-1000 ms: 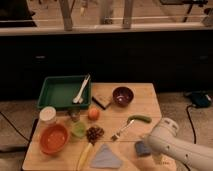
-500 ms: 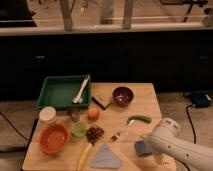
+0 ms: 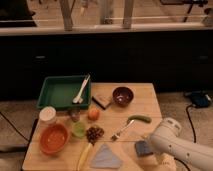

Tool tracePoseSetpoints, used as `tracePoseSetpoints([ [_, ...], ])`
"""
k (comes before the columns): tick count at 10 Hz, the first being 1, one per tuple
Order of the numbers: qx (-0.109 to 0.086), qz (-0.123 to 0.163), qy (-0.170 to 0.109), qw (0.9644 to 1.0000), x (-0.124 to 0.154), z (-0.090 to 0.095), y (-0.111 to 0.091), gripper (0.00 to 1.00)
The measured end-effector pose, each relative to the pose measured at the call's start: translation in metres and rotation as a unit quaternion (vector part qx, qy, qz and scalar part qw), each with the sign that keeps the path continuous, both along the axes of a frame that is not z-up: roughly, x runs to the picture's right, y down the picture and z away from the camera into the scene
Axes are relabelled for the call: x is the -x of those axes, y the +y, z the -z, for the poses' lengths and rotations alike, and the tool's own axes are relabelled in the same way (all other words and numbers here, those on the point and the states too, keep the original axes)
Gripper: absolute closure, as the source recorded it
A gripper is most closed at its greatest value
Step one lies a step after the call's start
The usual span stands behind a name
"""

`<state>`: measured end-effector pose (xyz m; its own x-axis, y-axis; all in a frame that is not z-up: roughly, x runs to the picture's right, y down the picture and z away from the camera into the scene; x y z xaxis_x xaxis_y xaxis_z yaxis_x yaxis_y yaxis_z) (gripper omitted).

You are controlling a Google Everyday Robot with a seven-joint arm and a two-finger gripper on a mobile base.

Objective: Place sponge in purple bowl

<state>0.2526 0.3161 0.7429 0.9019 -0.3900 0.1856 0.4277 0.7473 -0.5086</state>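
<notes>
The sponge (image 3: 142, 148), a small blue-grey block, lies flat on the wooden table (image 3: 150, 100) near its front right corner. My white arm comes in from the lower right, and its gripper (image 3: 151, 145) sits low at the sponge's right side, open, with most of it hidden behind the arm's bulky white body (image 3: 170, 135). The purple bowl (image 3: 123, 95), small, round and dark, stands empty at the back of the table, well away from the gripper.
A green tray (image 3: 52, 95) holding a white utensil sits back left. An orange bowl (image 3: 54, 138), white jar (image 3: 48, 115), green cup (image 3: 78, 129), orange fruit (image 3: 93, 114), brown block (image 3: 102, 101), fork (image 3: 121, 131), green pepper (image 3: 139, 119), banana (image 3: 84, 156) and light-blue cloth (image 3: 106, 158) crowd the table.
The arm has hardly shifted over the last second. The sponge lies where it was.
</notes>
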Motion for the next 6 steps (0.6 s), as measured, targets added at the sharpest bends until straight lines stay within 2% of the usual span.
tracePoseSetpoints([
  [6, 0.003, -0.003, -0.001, 1.0, -0.0081, -0.0061, -0.0003, 0.2],
])
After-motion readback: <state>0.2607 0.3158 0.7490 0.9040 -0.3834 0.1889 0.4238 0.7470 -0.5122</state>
